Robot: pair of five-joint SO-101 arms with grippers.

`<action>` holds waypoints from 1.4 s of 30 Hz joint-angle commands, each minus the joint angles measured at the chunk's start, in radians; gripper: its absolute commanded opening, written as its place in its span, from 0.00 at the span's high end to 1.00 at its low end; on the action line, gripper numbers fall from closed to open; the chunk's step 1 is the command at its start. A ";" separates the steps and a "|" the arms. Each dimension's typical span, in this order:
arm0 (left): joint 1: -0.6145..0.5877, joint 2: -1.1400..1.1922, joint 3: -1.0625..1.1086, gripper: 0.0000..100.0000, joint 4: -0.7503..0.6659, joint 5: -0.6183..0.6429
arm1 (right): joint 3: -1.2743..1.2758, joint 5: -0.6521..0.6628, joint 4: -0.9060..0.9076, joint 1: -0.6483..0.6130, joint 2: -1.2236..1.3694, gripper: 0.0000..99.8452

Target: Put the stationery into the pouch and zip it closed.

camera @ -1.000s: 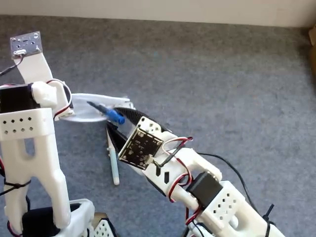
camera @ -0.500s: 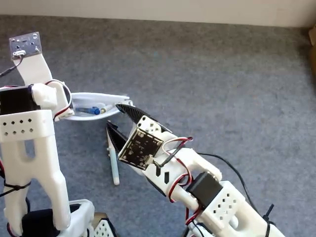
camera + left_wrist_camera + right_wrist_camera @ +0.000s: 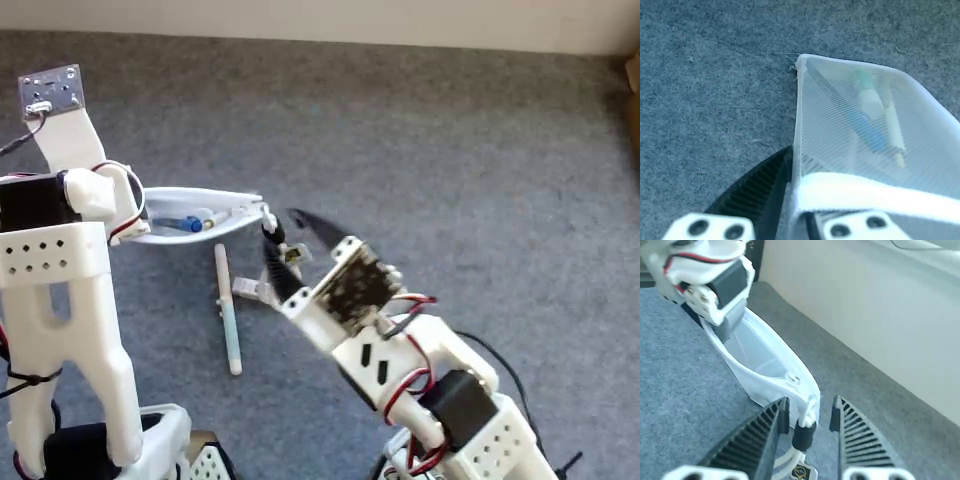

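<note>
The white mesh pouch [image 3: 215, 205] is held up open over the grey carpet, with a blue pen [image 3: 183, 224] and other pens [image 3: 871, 102] inside. My left gripper [image 3: 795, 161] is shut on the pouch's [image 3: 875, 125] end edge, under the left arm in the high view. My right gripper [image 3: 281, 224] stands open at the pouch's other end. In the right wrist view the zipper pull's cord with its black bead [image 3: 803, 432] hangs between the right gripper's [image 3: 810, 401] spread fingers, untouched. A white pen [image 3: 228, 315] lies on the carpet in front of the pouch.
A small white piece [image 3: 247, 290] lies beside the loose pen, close to the right gripper. The left arm's motor block [image 3: 720, 285] sits over the pouch's far end. Bare carpet [image 3: 470, 170] stretches to the right, up to a pale wall [image 3: 880, 305].
The right gripper let the blue pen drop into the pouch. It then swung right to the zipper end, uncovering the white pen on the carpet. The left arm kept still.
</note>
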 commanded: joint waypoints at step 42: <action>-0.432 -0.280 0.073 0.99 -0.044 0.009 | -0.147 -0.080 0.154 -0.110 0.743 0.86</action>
